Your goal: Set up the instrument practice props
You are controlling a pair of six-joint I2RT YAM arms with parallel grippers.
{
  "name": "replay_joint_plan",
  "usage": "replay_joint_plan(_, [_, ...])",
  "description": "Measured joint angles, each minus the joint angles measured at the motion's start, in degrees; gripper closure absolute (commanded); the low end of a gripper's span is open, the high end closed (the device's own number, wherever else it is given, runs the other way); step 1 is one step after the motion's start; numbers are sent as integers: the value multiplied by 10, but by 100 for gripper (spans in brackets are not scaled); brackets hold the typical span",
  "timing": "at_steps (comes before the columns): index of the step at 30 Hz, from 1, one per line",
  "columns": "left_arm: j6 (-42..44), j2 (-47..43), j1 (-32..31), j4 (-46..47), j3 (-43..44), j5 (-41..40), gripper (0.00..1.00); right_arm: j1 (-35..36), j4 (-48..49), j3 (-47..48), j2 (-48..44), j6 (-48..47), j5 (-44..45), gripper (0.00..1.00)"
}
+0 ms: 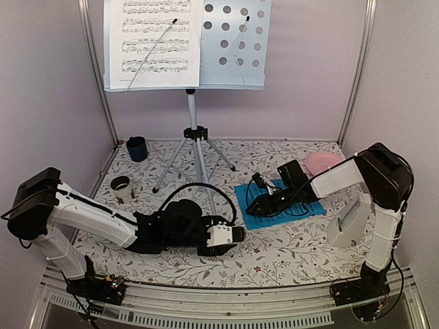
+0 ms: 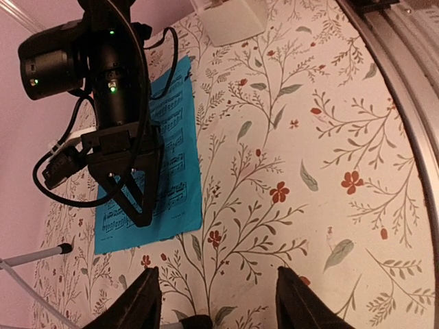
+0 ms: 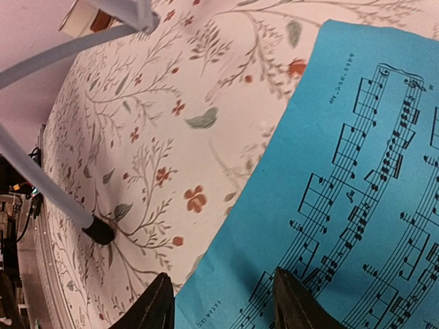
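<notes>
The silver tripod music stand (image 1: 195, 133) stands at the back centre, with its perforated tray (image 1: 236, 41) up high. The white music sheet (image 1: 154, 41) rests on the tray's left half. The blue music sheet (image 1: 282, 204) lies flat on the table and also shows in the left wrist view (image 2: 175, 151) and the right wrist view (image 3: 357, 171). My right gripper (image 1: 252, 205) (image 3: 219, 301) is open, low over the blue sheet's near-left corner, one finger on each side of its edge. My left gripper (image 1: 240, 233) (image 2: 216, 301) is open and empty, just left of the blue sheet. The white pyramid metronome (image 1: 350, 221) lies tipped over at the right.
A pink round plate (image 1: 322, 162) sits behind the right arm. A dark blue cup (image 1: 136, 148) and a small white cup (image 1: 122, 186) stand at the back left. A tripod leg with a black foot (image 3: 99, 232) is close to my right gripper. Walls enclose three sides.
</notes>
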Motion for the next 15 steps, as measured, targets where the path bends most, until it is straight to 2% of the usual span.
replay_joint_plan(8, [38, 29, -20, -18, 2, -3, 45, 46, 23, -111, -73, 44, -65, 53])
replay_joint_plan(15, [74, 93, -49, -16, 17, -45, 48, 43, -45, -117, -126, 80, -63, 53])
